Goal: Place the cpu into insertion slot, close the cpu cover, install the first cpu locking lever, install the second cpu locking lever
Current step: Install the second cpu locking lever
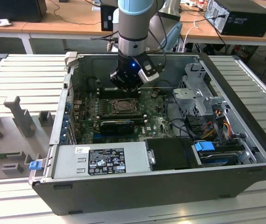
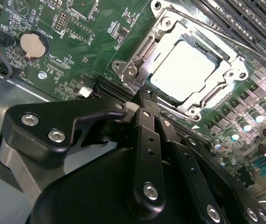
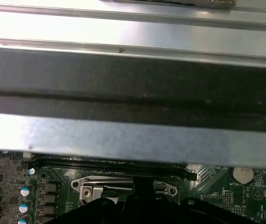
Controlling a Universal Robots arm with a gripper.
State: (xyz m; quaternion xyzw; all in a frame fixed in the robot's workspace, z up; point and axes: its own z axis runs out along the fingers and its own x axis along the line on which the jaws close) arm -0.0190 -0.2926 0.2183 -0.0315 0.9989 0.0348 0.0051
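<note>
Gleaming pale silver-grey, the cpu [image 2: 182, 70] lies flat in the insertion slot [image 2: 137, 49] on the green board, framed by the shiny metal cpu cover [image 2: 203, 105] closed around it. In the second wrist view the black gripper [image 2: 144, 95] shows its fingers together just beside the socket's corner. The exterior view adds the open computer case [image 1: 226, 154] on a ribbed grey tabletop [image 1: 25, 70].

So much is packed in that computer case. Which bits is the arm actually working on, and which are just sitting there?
Part of the job:
- cpu, seated in the insertion slot
- cpu cover, lying flat around the chip
- end effector, at the socket's edge

Just there:
- coin battery
- power supply box
- blue-handled drive
- case wall
</note>
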